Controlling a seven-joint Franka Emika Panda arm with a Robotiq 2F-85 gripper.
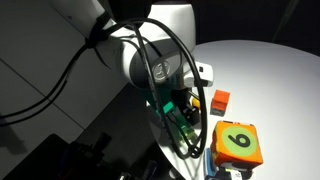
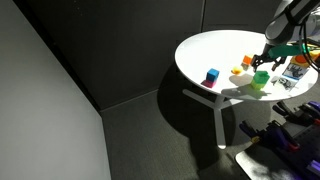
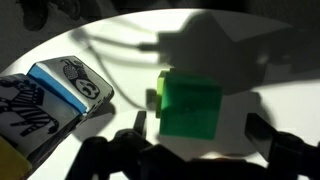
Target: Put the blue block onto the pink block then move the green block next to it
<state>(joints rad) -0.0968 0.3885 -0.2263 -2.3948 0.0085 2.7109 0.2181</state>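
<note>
1. Closest to the wrist camera, the gripper (image 3: pixel 198 125) has its jaws spread wide, one dark finger on either side of the green block (image 3: pixel 190 105). We see gaps on both sides, so nothing is gripped yet. We read this straddle as the set-up for a pinch across two opposite faces.
2. Just beyond the jaws, the green block sits flat on a yellow-green block, roughly square to the fingers. That should let them meet its faces evenly.
3. Off to one side in the wrist view lies a printed carton (image 3: pixel 65 90), near the block but apart from it. We judge it close enough that the finger on that side needs care when lowering.
4. Farther across the tabletop, in an exterior view, a yellow-orange object (image 2: pixel 237 71) lies between the gripper and the stack. We would lift the green block over it, not slide it past.
5. Farthest off, near the tabletop's edge, the blue block (image 2: pixel 212 74) appears to sit on top of the pink block (image 2: pixel 210 83), well apart from the gripper. The picture is small, so we take the stacking as likely, not certain.
6. If so, the first half of the task is done. The jaws are placed round the green block because it must go beside that stack.
</note>
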